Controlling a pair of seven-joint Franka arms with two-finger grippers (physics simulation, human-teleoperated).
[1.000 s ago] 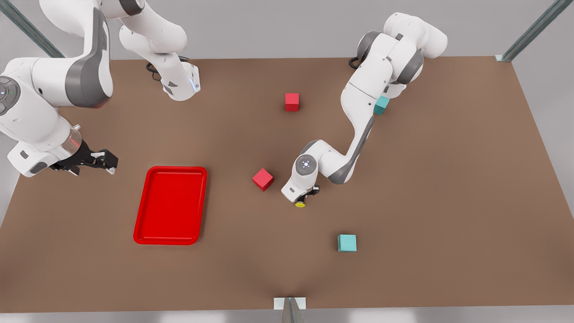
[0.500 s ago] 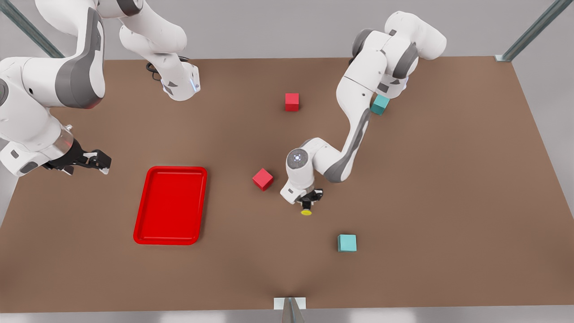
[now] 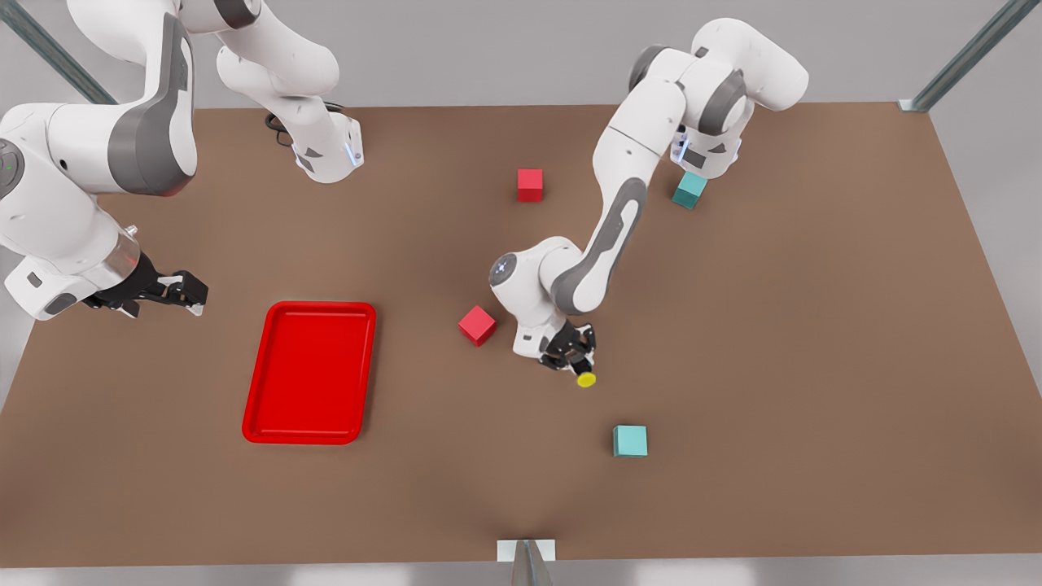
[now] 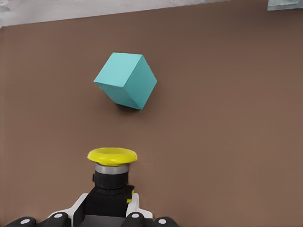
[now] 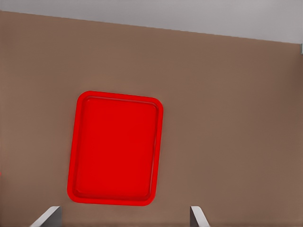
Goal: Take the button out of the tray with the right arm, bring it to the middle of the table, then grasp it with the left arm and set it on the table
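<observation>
The button (image 3: 585, 379), yellow cap on a dark body, is held near the middle of the table (image 3: 814, 342) by my left gripper (image 3: 572, 355). In the left wrist view the fingers clamp the button's (image 4: 112, 163) black body and the left gripper (image 4: 109, 205) is shut on it, well above the tabletop. The red tray (image 3: 311, 372) lies empty at the front view's left. My right gripper (image 3: 177, 290) hovers open beside the tray's far left corner. The right wrist view looks down on the tray (image 5: 116, 147) with the right fingertips (image 5: 47, 216) spread wide.
One red cube (image 3: 477, 325) sits close to the left wrist, another (image 3: 530, 184) farther back. A teal cube (image 3: 630, 440) lies just beyond the button, also the teal cube (image 4: 126, 80) in the left wrist view. Another teal cube (image 3: 689, 190) sits by the left arm's base.
The left wrist has swung and turned, carrying the button toward the front view's right. The right arm drifted slightly but stays beside the tray, still open.
</observation>
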